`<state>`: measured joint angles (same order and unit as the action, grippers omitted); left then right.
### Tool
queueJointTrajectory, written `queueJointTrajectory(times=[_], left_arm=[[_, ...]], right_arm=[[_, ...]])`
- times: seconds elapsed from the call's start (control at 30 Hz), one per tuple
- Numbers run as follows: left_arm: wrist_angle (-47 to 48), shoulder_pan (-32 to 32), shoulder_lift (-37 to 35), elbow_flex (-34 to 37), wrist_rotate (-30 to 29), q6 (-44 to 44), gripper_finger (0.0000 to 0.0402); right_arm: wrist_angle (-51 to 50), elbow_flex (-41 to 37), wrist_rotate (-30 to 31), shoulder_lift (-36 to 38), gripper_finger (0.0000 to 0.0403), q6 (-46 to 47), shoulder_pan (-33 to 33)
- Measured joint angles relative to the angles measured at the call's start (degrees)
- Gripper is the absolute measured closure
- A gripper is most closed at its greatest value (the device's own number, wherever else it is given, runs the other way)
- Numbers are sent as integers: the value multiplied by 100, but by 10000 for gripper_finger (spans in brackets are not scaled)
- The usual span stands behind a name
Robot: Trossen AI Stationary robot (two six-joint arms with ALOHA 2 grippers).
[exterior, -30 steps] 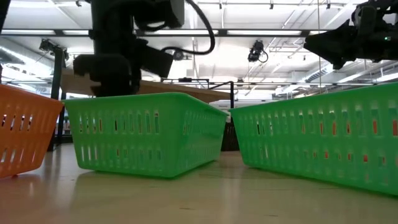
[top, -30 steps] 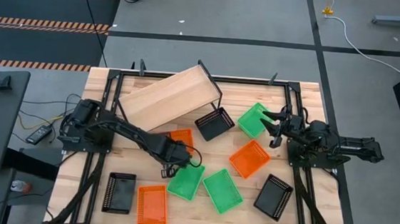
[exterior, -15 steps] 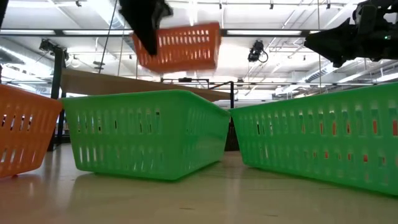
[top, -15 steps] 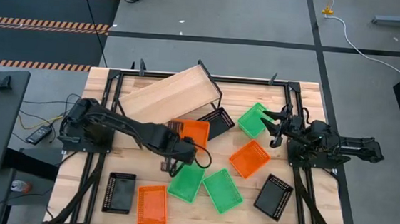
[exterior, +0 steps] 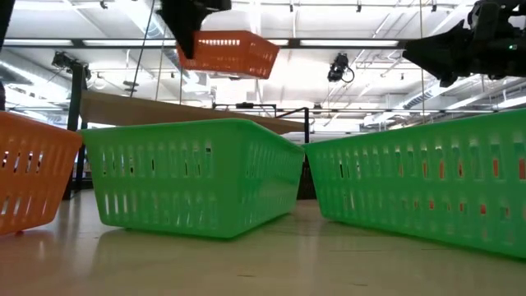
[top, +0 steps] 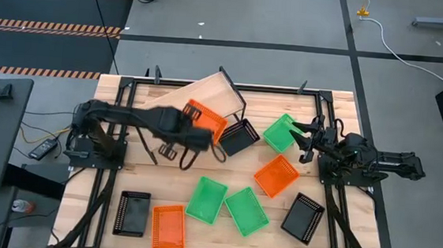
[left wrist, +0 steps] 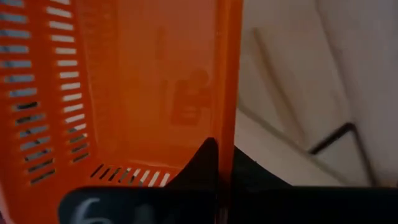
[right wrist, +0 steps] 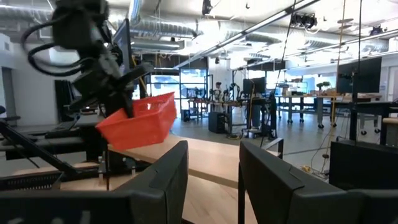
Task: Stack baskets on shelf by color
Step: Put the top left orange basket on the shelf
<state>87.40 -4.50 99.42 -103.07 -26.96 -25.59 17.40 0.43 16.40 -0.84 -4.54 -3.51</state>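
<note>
My left gripper (top: 190, 131) is shut on an orange basket (top: 207, 121) and holds it in the air over the right end of the light wooden shelf (top: 171, 104); the low view shows this basket (exterior: 228, 53) high above the table. My right gripper (top: 303, 136) waits open above a green basket (top: 282, 133) near the table's right side. On the tabletop rest a black basket (top: 238, 137) against the shelf's leg frame, an orange basket (top: 275, 176), two green baskets (top: 206, 199) (top: 246, 211), and more along the near edge. My left gripper grips the orange basket by one side wall at its rim (left wrist: 226, 106). One finger (left wrist: 207, 160) is inside the basket and the other is outside the wall. The basket is lifted clear and hangs tilted from the fingers (right wrist: 127, 87) over the shelf board.
Near the table's front edge lie a black basket (top: 132, 212), an orange basket (top: 167, 227) and another black basket (top: 303, 217). The shelf stands askew at the far left of the table, its thin black leg frame (top: 237, 101) at the right end. Bare slats show between the shelf and the green baskets.
My left gripper has lifted the orange basket off the table and carried it up and toward the far edge, over the shelf's right end. The basket now hangs tilted in the air. The green basket it stood beside stays in place. My right arm has kept still.
</note>
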Motion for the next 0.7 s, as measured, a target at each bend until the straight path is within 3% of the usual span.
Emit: queueJointTrajectory(times=[0.4, 0.7], left_arm=[[-1327, 1628, -42, -22, 671, -2624, 397], [-1754, 2589, 11, 44, 1744, -3959, 395]], right_arm=[[10, 0, 0, 0, 251, 4, 0], [5, 0, -9, 0, 251, 255, 0]])
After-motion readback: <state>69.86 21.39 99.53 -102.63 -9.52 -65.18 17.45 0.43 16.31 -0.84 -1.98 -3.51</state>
